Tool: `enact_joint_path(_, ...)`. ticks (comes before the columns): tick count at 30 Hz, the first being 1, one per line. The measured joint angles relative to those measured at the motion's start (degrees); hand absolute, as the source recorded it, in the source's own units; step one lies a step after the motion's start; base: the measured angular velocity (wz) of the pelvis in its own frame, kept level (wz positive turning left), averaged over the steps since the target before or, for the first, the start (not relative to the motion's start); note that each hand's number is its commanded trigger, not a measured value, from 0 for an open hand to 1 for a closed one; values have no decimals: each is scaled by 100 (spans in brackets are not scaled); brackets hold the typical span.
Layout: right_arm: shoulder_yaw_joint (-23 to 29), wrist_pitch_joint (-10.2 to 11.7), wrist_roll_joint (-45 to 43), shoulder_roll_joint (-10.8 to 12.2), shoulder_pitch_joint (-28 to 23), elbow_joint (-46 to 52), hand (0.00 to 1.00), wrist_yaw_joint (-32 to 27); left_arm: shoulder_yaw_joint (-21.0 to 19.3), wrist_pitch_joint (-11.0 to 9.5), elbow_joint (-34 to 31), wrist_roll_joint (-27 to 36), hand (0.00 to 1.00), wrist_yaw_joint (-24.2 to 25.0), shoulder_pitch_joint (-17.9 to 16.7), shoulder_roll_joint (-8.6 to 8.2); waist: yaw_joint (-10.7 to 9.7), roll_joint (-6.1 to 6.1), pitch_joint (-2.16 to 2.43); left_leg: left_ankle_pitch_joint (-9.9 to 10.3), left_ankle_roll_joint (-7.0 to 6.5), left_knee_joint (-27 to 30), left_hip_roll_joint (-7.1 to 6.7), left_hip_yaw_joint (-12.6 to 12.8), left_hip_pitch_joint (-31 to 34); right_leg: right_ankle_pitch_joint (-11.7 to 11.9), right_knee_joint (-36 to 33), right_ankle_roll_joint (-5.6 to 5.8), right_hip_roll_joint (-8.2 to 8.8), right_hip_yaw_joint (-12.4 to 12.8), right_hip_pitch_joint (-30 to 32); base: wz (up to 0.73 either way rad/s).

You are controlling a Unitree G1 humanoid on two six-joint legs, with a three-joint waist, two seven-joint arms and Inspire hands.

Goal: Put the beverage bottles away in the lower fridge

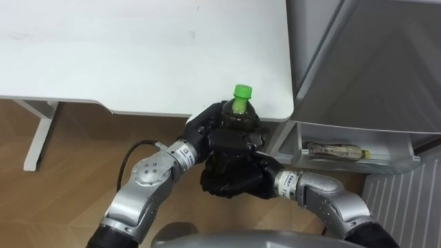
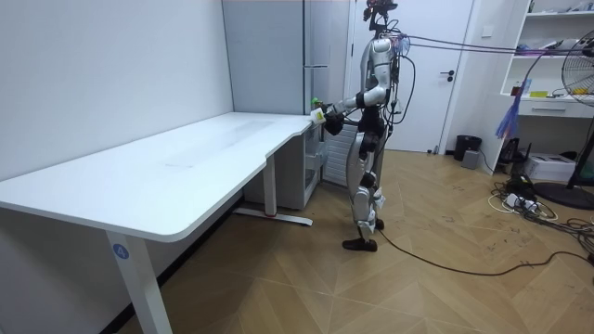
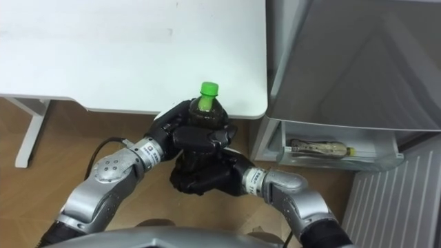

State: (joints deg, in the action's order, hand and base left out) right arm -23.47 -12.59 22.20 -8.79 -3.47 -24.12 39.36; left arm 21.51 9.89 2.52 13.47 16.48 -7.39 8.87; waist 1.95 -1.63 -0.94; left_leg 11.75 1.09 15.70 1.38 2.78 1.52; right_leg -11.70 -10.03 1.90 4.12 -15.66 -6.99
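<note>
Both left hand [image 1: 212, 131] and right hand [image 1: 231, 180] have fingers curled round the bottle [image 1: 240, 107], upright at the table [image 1: 138, 55] corner beside the fridge [image 1: 365, 69]; a clumsy shift to one hand could drop it.

I stand at the near right corner of the surface [image 1: 138, 55], with the fridge [image 1: 372, 62] just to its right. The drink bottle [image 1: 241, 112] stands upright before that corner. My left robot hand [image 1: 207, 127] wraps it from the left and my right robot hand [image 1: 231, 180] clasps it from below. Further right, a second bottle [image 1: 334, 149] lies in the fridge's open lower bin [image 1: 358, 165].
</note>
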Motion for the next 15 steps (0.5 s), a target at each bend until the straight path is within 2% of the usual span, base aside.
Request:
enact_joint_path(1,0,0,1,0,-1,0,100,0,0,0,0,1,62,0,0,0,0,0,0,0,0,0,0,0,1,0,0,0,0,0,2,0)
enact_joint_path(3,1,0,3,-6,-1,0,100,-6,-1,0,0,2,47,1,0,0,3,0,0,0,0,0,0,0,3,0,0,0,0,-2,4,0)
enact_joint_path(4,1,0,3,-11,-1,0,100,-10,-1,0,0,2,15,2,0,1,4,1,0,0,0,0,0,-1,3,0,0,0,0,-2,4,0)
enact_joint_path(5,2,0,3,-25,-1,0,100,-29,-2,0,0,4,2,5,0,3,6,1,0,0,0,0,0,-1,4,0,0,0,0,-2,5,0)
enact_joint_path(6,2,0,4,-40,-1,0,100,-52,-2,0,0,34,0,6,0,0,8,1,0,0,0,0,0,-1,4,0,0,0,0,-3,5,0)
enact_joint_path(15,1,-2,45,-68,-7,1,100,-51,-62,-4,-8,53,0,15,2,1,6,7,4,0,0,2,0,-1,15,0,-1,0,-1,-3,13,0)
